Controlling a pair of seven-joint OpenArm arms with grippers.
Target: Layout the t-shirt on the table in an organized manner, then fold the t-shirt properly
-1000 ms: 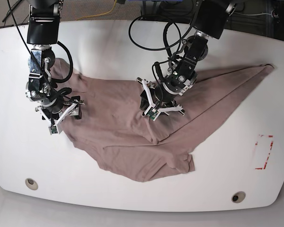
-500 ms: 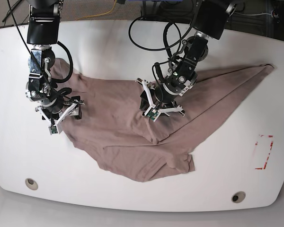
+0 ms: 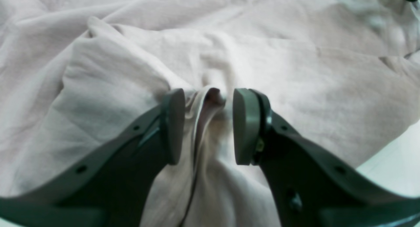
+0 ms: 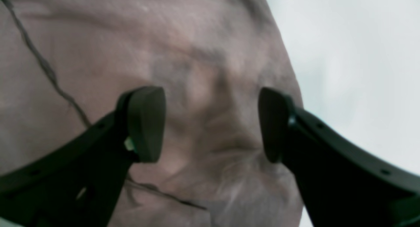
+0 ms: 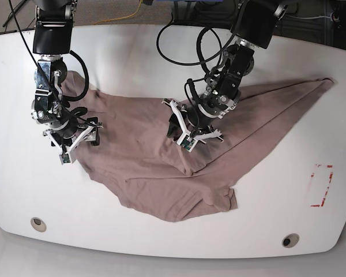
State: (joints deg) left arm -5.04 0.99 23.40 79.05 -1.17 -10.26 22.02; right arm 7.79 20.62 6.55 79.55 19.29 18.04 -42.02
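Shifted slightly left: left gripper, spread around a raised fold of thin, wrinkled t-shirt. Right gripper spread over cloth at its edge.

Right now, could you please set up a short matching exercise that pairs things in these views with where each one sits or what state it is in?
Things:
1. left end effector
2. right end effector
3. t-shirt
4. red tape mark

Places or states:
A. on the bare table, clear of the cloth
B. open over the shirt's edge, white table beside it
C. spread wrinkled and unfolded
D. pads either side of a raised fabric ridge, not closed

Pairs: 1-D, 2-B, 3-C, 4-A
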